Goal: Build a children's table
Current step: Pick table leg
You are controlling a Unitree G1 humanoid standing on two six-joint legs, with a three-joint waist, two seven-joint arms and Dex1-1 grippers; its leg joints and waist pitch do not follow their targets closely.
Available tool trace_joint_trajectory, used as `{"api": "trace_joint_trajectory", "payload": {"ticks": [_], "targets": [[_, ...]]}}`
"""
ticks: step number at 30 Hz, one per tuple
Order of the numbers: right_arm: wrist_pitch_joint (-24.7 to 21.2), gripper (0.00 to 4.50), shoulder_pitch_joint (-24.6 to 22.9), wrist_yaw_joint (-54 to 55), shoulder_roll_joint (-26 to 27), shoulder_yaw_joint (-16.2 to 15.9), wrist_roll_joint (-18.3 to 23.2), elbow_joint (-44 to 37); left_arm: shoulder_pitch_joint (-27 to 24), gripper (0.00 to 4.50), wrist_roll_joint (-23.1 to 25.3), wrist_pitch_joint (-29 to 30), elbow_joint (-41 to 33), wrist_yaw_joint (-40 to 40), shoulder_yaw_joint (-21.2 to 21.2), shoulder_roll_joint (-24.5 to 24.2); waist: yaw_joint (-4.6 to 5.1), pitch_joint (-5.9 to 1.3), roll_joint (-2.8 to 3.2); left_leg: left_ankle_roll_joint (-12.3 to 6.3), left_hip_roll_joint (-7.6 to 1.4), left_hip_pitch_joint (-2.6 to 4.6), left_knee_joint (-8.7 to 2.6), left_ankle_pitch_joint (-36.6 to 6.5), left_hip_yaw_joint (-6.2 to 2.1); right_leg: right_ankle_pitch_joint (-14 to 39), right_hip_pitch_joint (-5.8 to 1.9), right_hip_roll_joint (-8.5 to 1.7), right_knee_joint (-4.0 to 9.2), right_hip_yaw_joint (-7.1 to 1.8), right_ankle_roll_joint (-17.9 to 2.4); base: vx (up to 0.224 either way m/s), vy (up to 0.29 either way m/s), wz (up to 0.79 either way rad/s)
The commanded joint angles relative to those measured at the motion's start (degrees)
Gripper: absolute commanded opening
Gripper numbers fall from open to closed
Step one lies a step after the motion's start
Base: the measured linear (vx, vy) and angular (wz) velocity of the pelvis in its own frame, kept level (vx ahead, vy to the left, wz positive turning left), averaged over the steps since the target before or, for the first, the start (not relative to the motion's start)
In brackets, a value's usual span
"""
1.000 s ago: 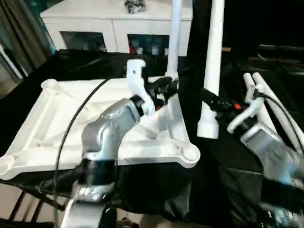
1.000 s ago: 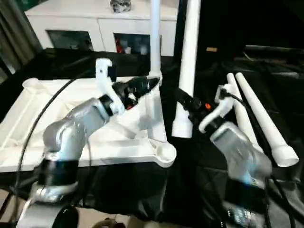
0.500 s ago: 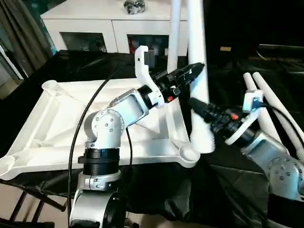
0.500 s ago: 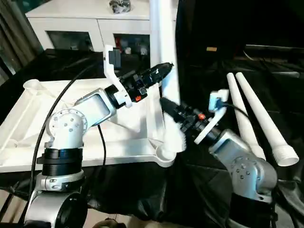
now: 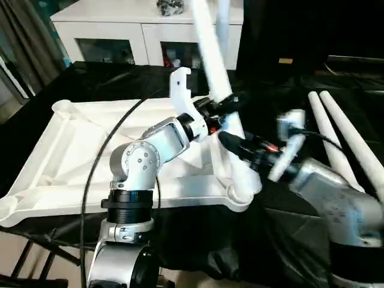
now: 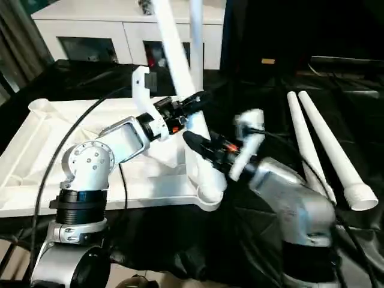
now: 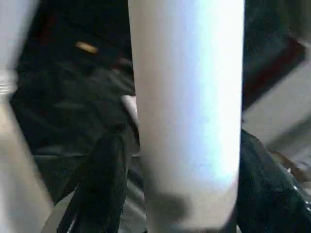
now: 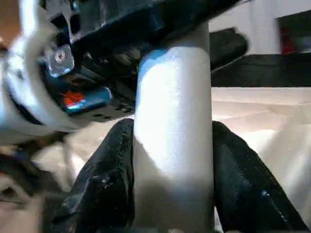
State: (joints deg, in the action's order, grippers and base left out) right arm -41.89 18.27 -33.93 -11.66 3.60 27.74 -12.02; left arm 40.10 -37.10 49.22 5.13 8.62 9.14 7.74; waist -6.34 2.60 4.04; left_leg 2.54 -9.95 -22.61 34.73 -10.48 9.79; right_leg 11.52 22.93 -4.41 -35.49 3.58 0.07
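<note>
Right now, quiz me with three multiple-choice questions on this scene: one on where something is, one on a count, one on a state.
1. Where is the foot of the held leg?
A. above the tabletop's near right corner socket
B. on the cabinet
C. on the floor

2. How many spare legs lie on the black cloth to the robot's right?
A. none
B. two
C. four

3. How does the held leg stand?
A. flat
B. tilted
C. upside down in a box

Answers: 1 A, its flared end is above that socket. 2 B, two lie side by side. 3 B, it leans, with only the right tool clamped on it.
</note>
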Motion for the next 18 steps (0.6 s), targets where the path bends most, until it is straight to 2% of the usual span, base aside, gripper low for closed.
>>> {"api": "trace_joint_trajectory", "payload": {"ticks": [1,2,4,5,6,7,8,9,10,12,13,14,15,18], "targets": [[3.9,1.82,1.6,3.5,1.2,-3.4,-4.0,-0.9,1.7,2.95,2.3,-1.7,1.5,-4.8,2.0,3.5,0.07,-3.90,-1.53,-1.72,-2.14,0.61,-3.48,-3.9,-0.96,10.2,-3.00,-3.39,4.84,-2.29,-7.4,0.000,0.000,0.00],[3.9,1.82,1.6,3.5,1.2,-3.4,-4.0,-0.9,1.7,2.95,2.3,-1.7,1.5,-4.8,2.0,3.5,0.12,-4.01,-1.33,-1.77,-2.22,0.60,-3.47,-3.3,-1.04,8.3,-2.99,-3.34,4.67,-2.29,-7.6,0.000,0.000,0.00],[6.5,1.82,2.2,6.9,2.0,-6.7,-8.8,-0.5,2.6,2.95,2.2,-2.4,2.0,-7.3,2.9,4.6,0.00,-4.26,-1.17,-2.37,-2.34,0.67,-3.31,-2.0,-1.12,4.8,-2.99,-3.37,4.23,-2.27,-8.6,0.000,0.000,0.00],[7.3,1.82,2.5,8.3,3.0,-8.0,-10.3,-0.2,3.0,2.95,2.2,-2.9,2.0,-8.1,3.2,5.2,0.19,-4.35,-0.85,-2.33,-2.27,0.52,-3.18,-0.8,-1.20,2.2,-2.88,-3.24,3.97,-2.15,-9.4,0.000,0.000,0.00],[7.8,1.82,2.8,9.6,4.2,-8.4,-10.9,0.1,3.2,2.95,1.9,-3.2,2.1,-8.9,3.5,5.8,0.29,-4.40,-0.83,-2.63,-2.15,0.48,-3.11,-0.6,-1.15,0.4,-2.98,-3.22,3.83,-2.13,-10.1,0.000,0.000,0.00],[8.3,1.82,3.0,10.6,4.7,-8.7,-11.7,0.4,3.3,2.95,1.6,-3.3,2.2,-9.6,4.0,6.2,0.21,-4.38,-0.76,-2.85,-2.16,0.50,-3.12,-0.8,-1.13,0.0,-3.03,-3.29,3.81,-2.15,-10.3,0.000,0.000,0.00],[10.9,1.82,3.7,13.3,5.2,-10.6,-15.3,1.4,3.7,2.95,1.5,-4.2,2.7,-11.8,4.6,7.2,0.33,-4.30,-0.50,-2.57,-2.24,0.51,-3.14,-1.5,-1.17,0.2,-2.87,-3.27,3.89,-2.11,-10.5,0.000,0.000,0.00],[13.7,1.82,4.5,16.2,5.5,-12.2,-19.1,2.4,4.2,2.95,2.2,-5.2,3.3,-14.1,4.8,7.6,0.26,-4.38,-0.38,-2.30,-2.22,0.60,-3.15,-2.0,-1.20,0.3,-3.03,-3.38,3.78,-2.11,-10.6,0.000,0.000,0.00],[13.9,1.82,4.7,16.8,5.8,-12.2,-19.3,2.6,4.3,2.95,2.4,-5.5,3.5,-14.5,4.8,7.6,0.33,-4.28,-0.43,-2.16,-2.20,0.60,-3.18,-2.4,-1.12,0.6,-2.92,-3.29,3.96,-2.14,-10.5,0.000,0.000,0.00],[15.6,1.82,5.8,19.0,6.5,-12.9,-21.4,3.3,4.7,2.95,2.2,-6.7,4.0,-16.0,5.1,7.9,0.27,-4.25,0.15,-1.65,-2.24,0.73,-3.32,-4.2,-1.24,1.2,-3.06,-3.26,4.00,-2.19,-10.2,0.000,0.000,0.00],[16.3,1.82,6.2,19.5,6.4,-13.5,-22.4,3.6,4.9,2.78,2.1,-6.9,4.2,-16.2,5.0,7.8,0.26,-4.28,0.58,-1.33,-2.30,0.73,-3.38,-4.4,-1.38,1.1,-3.05,-3.27,3.87,-2.14,-10.1,0.000,0.000,0.00],[16.9,1.82,6.6,19.6,6.1,-14.1,-23.2,4.0,5.1,2.67,2.2,-7.2,4.3,-16.4,5.0,7.9,0.38,-4.23,0.31,-1.10,-2.30,0.70,-3.42,-4.8,-1.35,1.0,-3.07,-3.17,4.02,-2.10,-9.9,0.000,0.000,0.00],[17.5,1.82,6.8,19.8,6.0,-14.5,-23.8,4.3,5.2,2.60,2.2,-7.5,4.4,-16.5,4.9,7.9,0.43,-4.26,0.43,-0.64,-2.28,0.73,-3.42,-5.1,-1.40,-0.3,-3.21,-3.17,3.85,-2.13,-9.9,0.000,0.000,0.00],[18.5,1.82,7.0,20.6,6.6,-14.8,-24.8,5.1,5.2,2.48,2.0,-8.0,4.6,-16.3,4.3,8.0,0.50,-4.23,0.30,-0.71,-2.19,0.71,-3.40,-5.8,-1.29,-0.3,-3.28,-3.31,3.86,-2.22,-10.0,0.000,0.000,0.00]]}}
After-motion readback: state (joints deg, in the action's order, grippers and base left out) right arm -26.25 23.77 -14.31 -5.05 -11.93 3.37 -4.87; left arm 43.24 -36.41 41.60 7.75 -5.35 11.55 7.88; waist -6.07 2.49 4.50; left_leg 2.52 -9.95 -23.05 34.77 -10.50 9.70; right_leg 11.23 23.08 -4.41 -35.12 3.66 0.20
